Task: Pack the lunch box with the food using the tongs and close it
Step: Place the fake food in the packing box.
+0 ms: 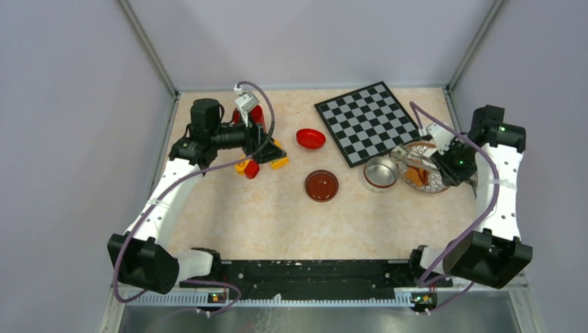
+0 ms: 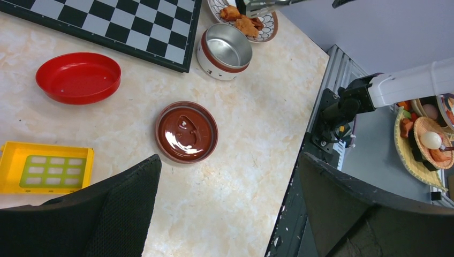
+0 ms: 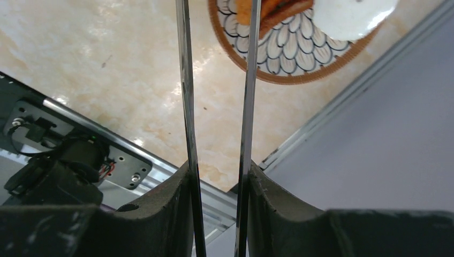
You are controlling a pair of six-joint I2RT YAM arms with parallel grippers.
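The lunch box [image 1: 381, 173] [image 2: 225, 51], a small steel pot with a reddish rim, stands open and empty beside the patterned plate [image 1: 435, 186]. Orange-brown food [image 1: 416, 175] [image 2: 241, 21] [image 3: 273, 8] and a pale chunk [image 3: 353, 13] lie on that plate. My right gripper [image 1: 451, 163] [image 3: 217, 171] is shut on the tongs [image 3: 184, 80] [image 2: 262, 6], whose two arms reach over the plate with their tips beside the food. The brown lid [image 1: 322, 185] [image 2: 187, 131] lies flat mid-table. My left gripper [image 1: 267, 149] [image 2: 230, 160] hangs open and empty at the left.
A chessboard [image 1: 367, 121] lies at the back right. A red bowl [image 1: 310, 138] [image 2: 78, 76] sits left of it. Yellow and red toy blocks [image 1: 253, 166] [image 2: 45, 167] cluster under the left arm. The table's right wall runs close to the plate.
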